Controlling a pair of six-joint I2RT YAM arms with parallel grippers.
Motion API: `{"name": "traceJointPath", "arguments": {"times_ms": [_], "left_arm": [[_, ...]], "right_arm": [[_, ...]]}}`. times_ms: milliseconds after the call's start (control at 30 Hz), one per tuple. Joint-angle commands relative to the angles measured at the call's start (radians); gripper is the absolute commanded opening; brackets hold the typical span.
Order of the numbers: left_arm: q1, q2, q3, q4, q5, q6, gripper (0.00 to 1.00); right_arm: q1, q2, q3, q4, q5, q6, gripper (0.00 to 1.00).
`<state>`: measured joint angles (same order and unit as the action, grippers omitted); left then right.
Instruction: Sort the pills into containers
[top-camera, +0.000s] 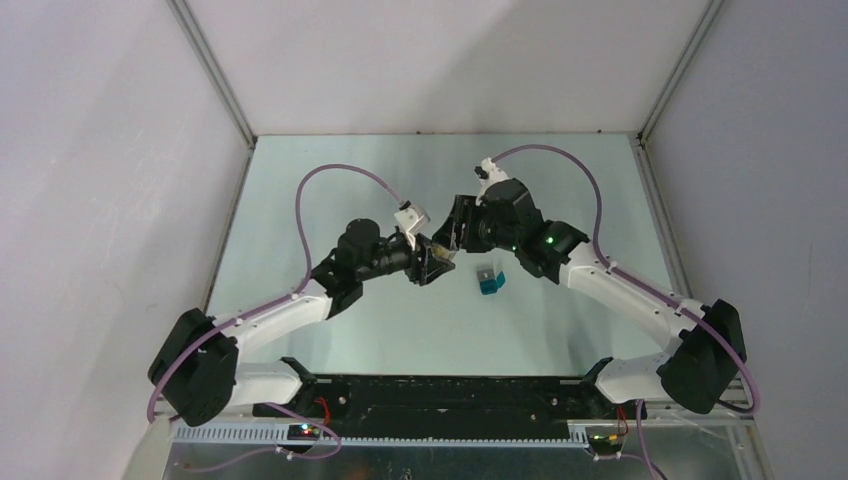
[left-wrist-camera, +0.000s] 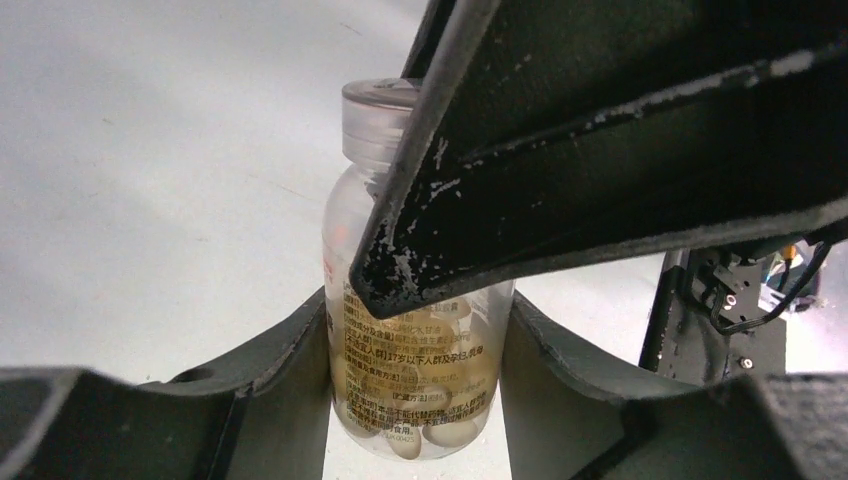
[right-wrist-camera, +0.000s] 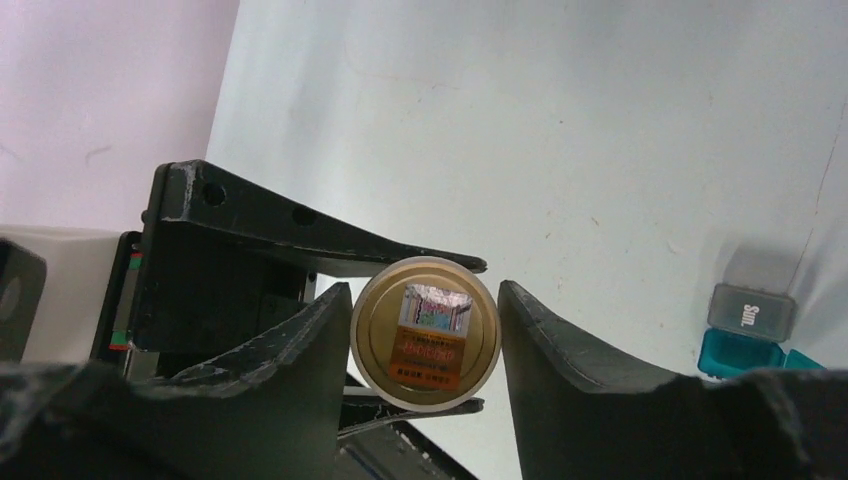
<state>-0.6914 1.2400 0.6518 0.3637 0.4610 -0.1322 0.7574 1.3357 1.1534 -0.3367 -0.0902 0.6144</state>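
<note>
A clear pill bottle (left-wrist-camera: 415, 370) with printed text holds pale oval pills (left-wrist-camera: 445, 432). My left gripper (left-wrist-camera: 418, 312) is shut on the bottle's body, holding it in the air (top-camera: 440, 247) on its side. The bottle's gold-topped cap (right-wrist-camera: 425, 345) faces my right gripper (right-wrist-camera: 424, 300), whose fingers (right-wrist-camera: 560, 350) stand close on either side of it, slightly open, with a sliver of gap at the right finger. One of the right fingers (left-wrist-camera: 600, 150) crosses in front of the bottle's neck. The teal-blue container (top-camera: 489, 281) with its grey lid (right-wrist-camera: 752, 308) sits on the table right of the bottle.
Both arms meet over the middle of the pale table (top-camera: 330, 180). White walls and metal frame posts (top-camera: 215, 80) border it at the back and sides. The arm bases and a black rail (top-camera: 440, 395) line the near edge.
</note>
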Motion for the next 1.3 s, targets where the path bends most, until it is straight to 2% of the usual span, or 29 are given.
{"name": "traceJointPath", "arguments": {"times_ms": [0, 133, 200, 300, 400, 500, 733, 833, 900, 933, 1033, 1100, 1133, 1200, 1233, 1267], "left_arm": [[0.0, -0.01, 0.015, 0.059, -0.029, -0.049, 0.0], [0.0, -0.017, 0.007, 0.053, -0.042, -0.057, 0.0], [0.0, -0.021, 0.006, 0.051, -0.046, -0.059, 0.0], [0.0, -0.025, 0.005, 0.051, -0.051, -0.063, 0.0], [0.001, -0.029, 0.007, 0.046, -0.054, -0.067, 0.0], [0.0, -0.029, 0.008, 0.041, -0.056, -0.071, 0.0], [0.0, -0.025, 0.005, 0.047, -0.05, -0.095, 0.0], [0.001, -0.027, 0.008, 0.037, -0.051, -0.099, 0.0], [0.0, -0.029, 0.01, 0.03, -0.05, -0.1, 0.0], [0.0, -0.029, 0.011, 0.028, -0.05, -0.101, 0.0], [0.0, -0.03, 0.011, 0.025, -0.049, -0.105, 0.0], [0.0, -0.032, 0.01, 0.023, -0.048, -0.105, 0.0], [0.0, -0.034, 0.012, 0.021, -0.049, -0.106, 0.0], [0.001, -0.035, 0.011, 0.018, -0.051, -0.106, 0.0], [0.001, -0.038, 0.011, 0.016, -0.051, -0.104, 0.0], [0.0, -0.039, 0.011, 0.015, -0.051, -0.103, 0.0]], "right_arm": [[0.048, -0.037, -0.033, 0.157, 0.143, 0.097, 0.53], [0.057, -0.056, -0.053, 0.19, 0.186, 0.113, 0.67], [0.058, -0.067, -0.061, 0.197, 0.205, 0.124, 0.69], [0.058, -0.089, -0.079, 0.213, 0.217, 0.133, 0.66], [0.059, -0.106, -0.094, 0.214, 0.241, 0.152, 0.56], [0.059, -0.133, -0.127, 0.224, 0.26, 0.166, 0.54], [0.064, -0.155, -0.153, 0.232, 0.307, 0.164, 0.64], [0.067, -0.162, -0.154, 0.214, 0.34, 0.144, 0.71], [0.064, -0.168, -0.154, 0.21, 0.346, 0.132, 0.71], [0.063, -0.171, -0.153, 0.21, 0.346, 0.128, 0.7], [0.054, -0.173, -0.154, 0.218, 0.31, 0.116, 0.5], [0.052, -0.175, -0.154, 0.221, 0.282, 0.109, 0.44], [0.051, -0.178, -0.153, 0.222, 0.273, 0.106, 0.44], [0.047, -0.179, -0.151, 0.221, 0.247, 0.1, 0.54], [0.044, -0.178, -0.147, 0.21, 0.235, 0.098, 0.63], [0.043, -0.177, -0.146, 0.203, 0.229, 0.095, 0.66]]}}
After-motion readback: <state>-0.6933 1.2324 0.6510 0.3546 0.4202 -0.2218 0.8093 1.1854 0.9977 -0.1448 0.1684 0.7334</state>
